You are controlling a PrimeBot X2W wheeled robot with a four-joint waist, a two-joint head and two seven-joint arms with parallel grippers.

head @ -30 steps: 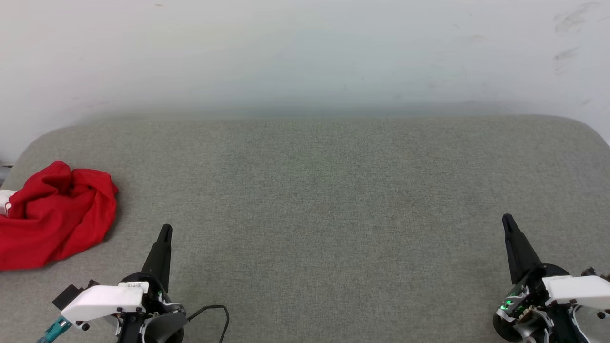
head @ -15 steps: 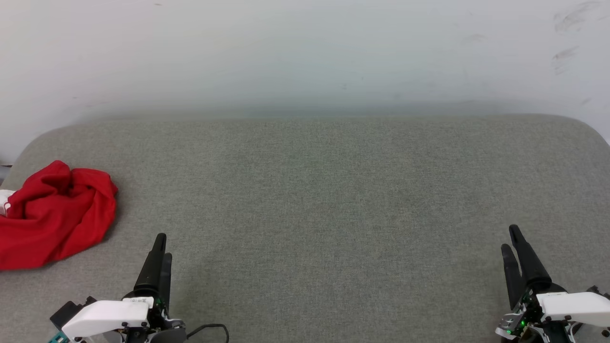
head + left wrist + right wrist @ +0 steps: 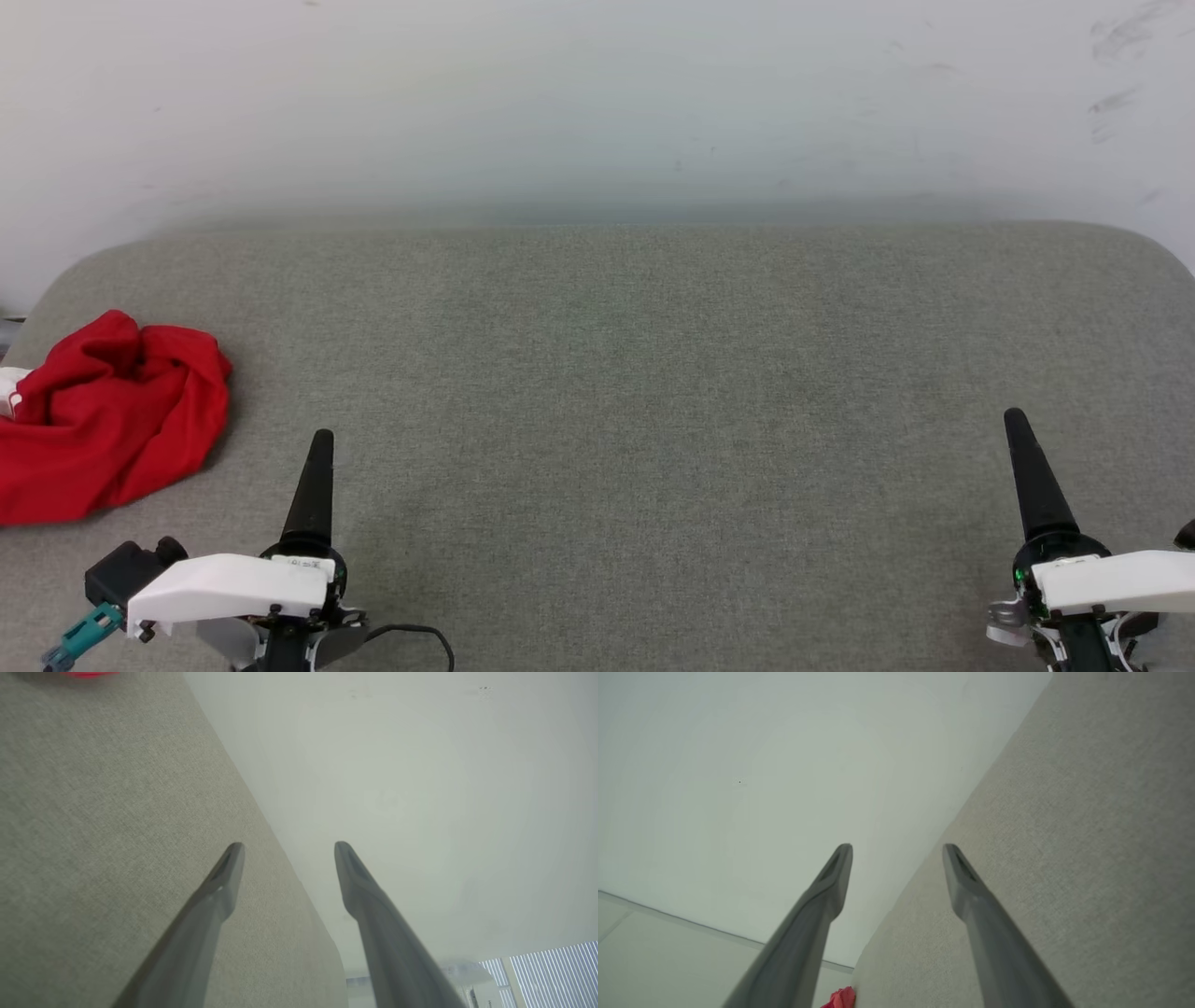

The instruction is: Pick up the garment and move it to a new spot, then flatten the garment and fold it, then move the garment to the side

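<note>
Shirt first: the red T-shirt (image 3: 112, 415) lies bunched in a heap at the left edge of the table (image 3: 616, 373), partway back, with a scrap of white sleeve poking out on its left side. Nothing is touching it.

Next along, the left gripper (image 3: 288, 847) hangs over the near edge, just right of the heap and apart from it. Its fingers are spread wide with nothing between them. The middle of the table lies bare. Over by the near right corner, the right gripper (image 3: 896, 848) is just as wide and just as empty.

Trouble from here, I'd say, is a pinch on one loose fold of that heap. It could lift a single layer and let the rest drag, or the shirt could slip off the left edge it sits so close to.

Both forearms lie low and level, fingers aimed toward the wall (image 3: 597, 112), each pair turned edge-on so one finger sits above the other.
</note>
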